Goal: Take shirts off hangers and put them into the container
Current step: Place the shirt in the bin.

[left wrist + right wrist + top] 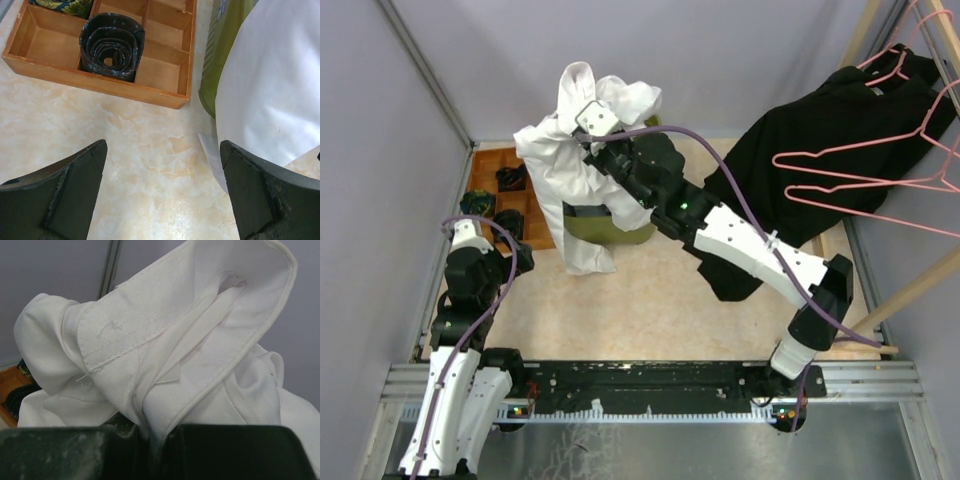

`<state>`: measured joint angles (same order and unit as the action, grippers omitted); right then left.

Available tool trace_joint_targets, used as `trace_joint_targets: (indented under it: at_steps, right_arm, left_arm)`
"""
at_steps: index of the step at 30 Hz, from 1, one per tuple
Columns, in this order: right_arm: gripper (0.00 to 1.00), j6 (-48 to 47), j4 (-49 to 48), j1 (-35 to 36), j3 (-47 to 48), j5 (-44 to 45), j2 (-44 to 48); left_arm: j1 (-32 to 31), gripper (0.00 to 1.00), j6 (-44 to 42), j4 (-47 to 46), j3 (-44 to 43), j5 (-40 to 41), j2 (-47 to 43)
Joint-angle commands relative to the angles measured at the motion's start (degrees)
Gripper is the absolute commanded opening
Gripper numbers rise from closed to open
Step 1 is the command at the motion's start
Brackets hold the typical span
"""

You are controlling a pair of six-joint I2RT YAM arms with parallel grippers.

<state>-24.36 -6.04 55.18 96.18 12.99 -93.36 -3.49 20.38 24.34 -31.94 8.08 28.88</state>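
Note:
My right gripper (157, 432) is shut on a fold of the white shirt (165, 340) near its collar. In the top view it holds that white shirt (565, 160) bunched above the olive-green container (610, 228), which the cloth mostly hides; one end hangs down to the table. The container's side (222, 45) and the shirt's hanging end (272, 85) also show in the left wrist view. My left gripper (162, 185) is open well above the bare table, left of the shirt. A black shirt (820, 140) drapes from pink hangers (865, 185) at the right.
A brown wooden compartment tray (100, 85) lies at the far left with a rolled dark strip (111, 46) in one cell. Light wooden rack poles (920, 285) cross the right side. Grey walls close in the table on three sides.

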Motion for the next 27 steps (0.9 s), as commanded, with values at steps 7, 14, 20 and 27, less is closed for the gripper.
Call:
trace_joint_targets:
  at_steps: [7,14,20,27]
  right_arm:
    - [0.0,0.5,-8.6,-8.7,3.4,-17.7,-9.1]
    - [0.0,13.0,6.9,-13.4,9.9,-16.1,-20.7]
    - [0.0,20.4,15.2,-13.6,6.9,-4.7,-29.1]
    - [0.16,19.6,42.1,-14.4,26.8,-6.6,-43.7]
  left_arm:
    - [0.2,0.99,-1.3,-2.2,0.4,-1.7,0.5]
    - [0.2,0.99,-1.3,-2.4,0.5,-2.3,1.0]
    - [0.2,0.99,-1.4,-2.5,0.5,-2.7,1.3]
    - [0.3,0.99,-1.5,-2.8,0.4,-3.5,1.9]
